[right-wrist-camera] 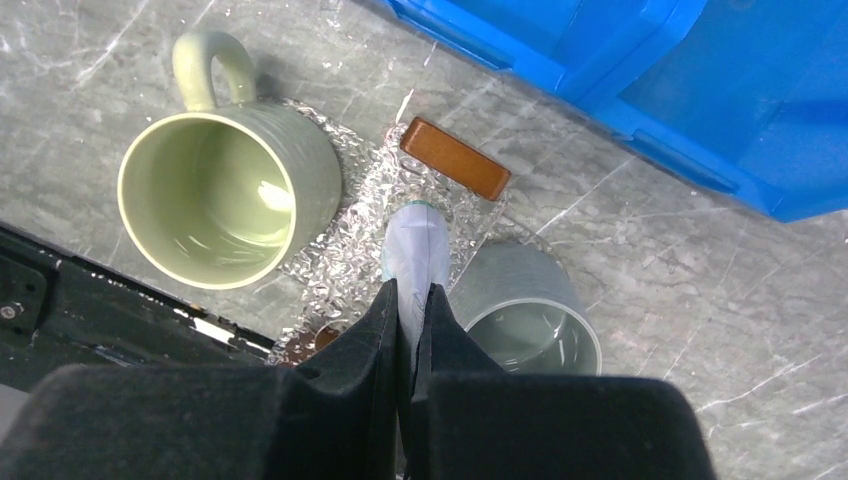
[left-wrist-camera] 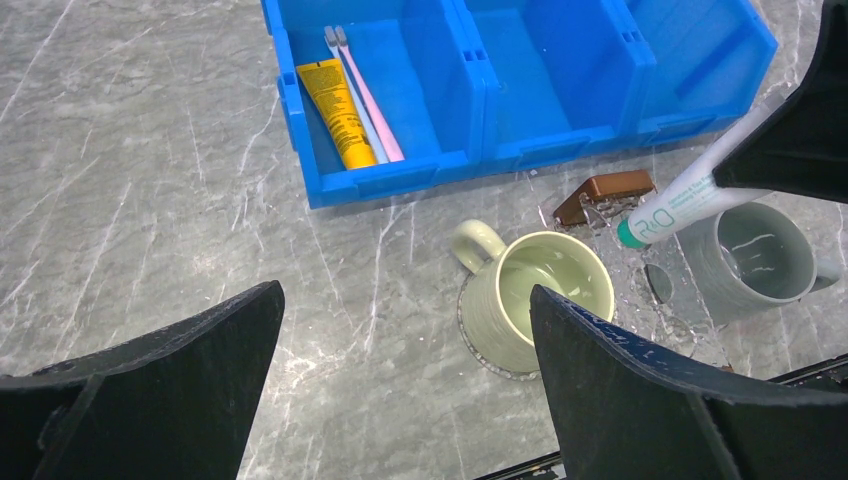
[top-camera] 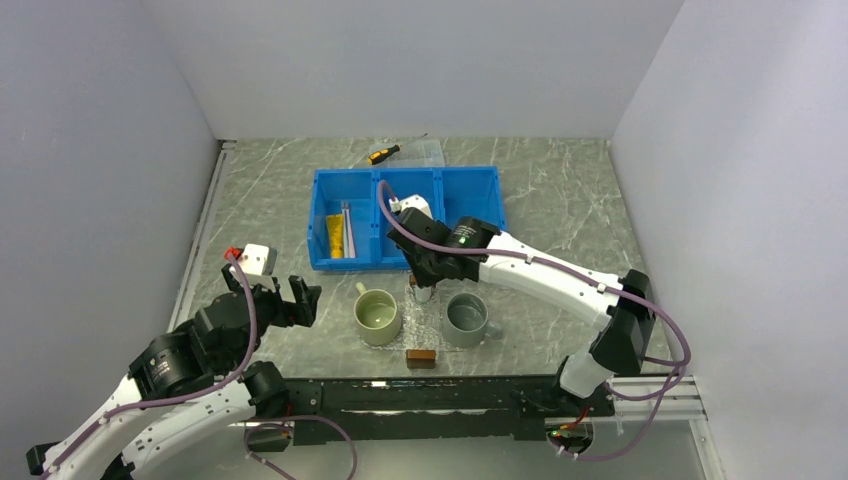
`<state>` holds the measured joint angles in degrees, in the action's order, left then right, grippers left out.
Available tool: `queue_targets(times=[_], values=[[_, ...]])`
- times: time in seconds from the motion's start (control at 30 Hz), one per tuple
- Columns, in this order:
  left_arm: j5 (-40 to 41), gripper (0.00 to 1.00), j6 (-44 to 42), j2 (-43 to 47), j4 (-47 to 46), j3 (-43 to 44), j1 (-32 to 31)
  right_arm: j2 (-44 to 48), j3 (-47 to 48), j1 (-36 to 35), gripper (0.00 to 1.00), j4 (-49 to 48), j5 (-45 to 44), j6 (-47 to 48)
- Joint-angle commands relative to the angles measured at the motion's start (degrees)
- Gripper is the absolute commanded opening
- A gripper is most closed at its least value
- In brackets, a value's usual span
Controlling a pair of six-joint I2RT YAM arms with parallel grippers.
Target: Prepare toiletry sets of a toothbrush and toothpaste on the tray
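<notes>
The clear tray (right-wrist-camera: 335,262) shows only as glints plus a wooden handle (right-wrist-camera: 455,158). The toothpaste (right-wrist-camera: 415,248) tail is buried in the right gripper (right-wrist-camera: 412,298), which is clamped on it. Seen from above, a green mug (right-wrist-camera: 225,195) at the tray's 9 o'clock and a grey mug (right-wrist-camera: 525,305) at 3 crowd it. The tube hangs over the tray, near upright, cap down. The toothbrush (left-wrist-camera: 372,100) lies in the blue bin's (left-wrist-camera: 520,150) left compartment beside a yellow tube (left-wrist-camera: 340,115). Left gripper (left-wrist-camera: 405,300) gapes wide, empty.

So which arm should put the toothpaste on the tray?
Right. The right fingers pinch the toothpaste above the tray, between the green mug and grey mug. The left fingers are open and empty.
</notes>
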<state>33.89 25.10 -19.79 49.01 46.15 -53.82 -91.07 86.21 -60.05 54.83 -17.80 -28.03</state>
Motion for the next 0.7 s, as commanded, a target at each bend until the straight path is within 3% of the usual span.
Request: queue_targets(times=[0.0,0.67], values=[[0.06,0.99,-0.62,-0.78,-1.07,0.12,0.27,0.15,-0.99,-0.14,0.00,-3.58,-1.94,0.13],[-0.08,0.99,-0.67,-2.13,-0.87,0.24,0.35,0.42,-7.20,-0.03,0.00,-8.91,-1.62,-1.48]])
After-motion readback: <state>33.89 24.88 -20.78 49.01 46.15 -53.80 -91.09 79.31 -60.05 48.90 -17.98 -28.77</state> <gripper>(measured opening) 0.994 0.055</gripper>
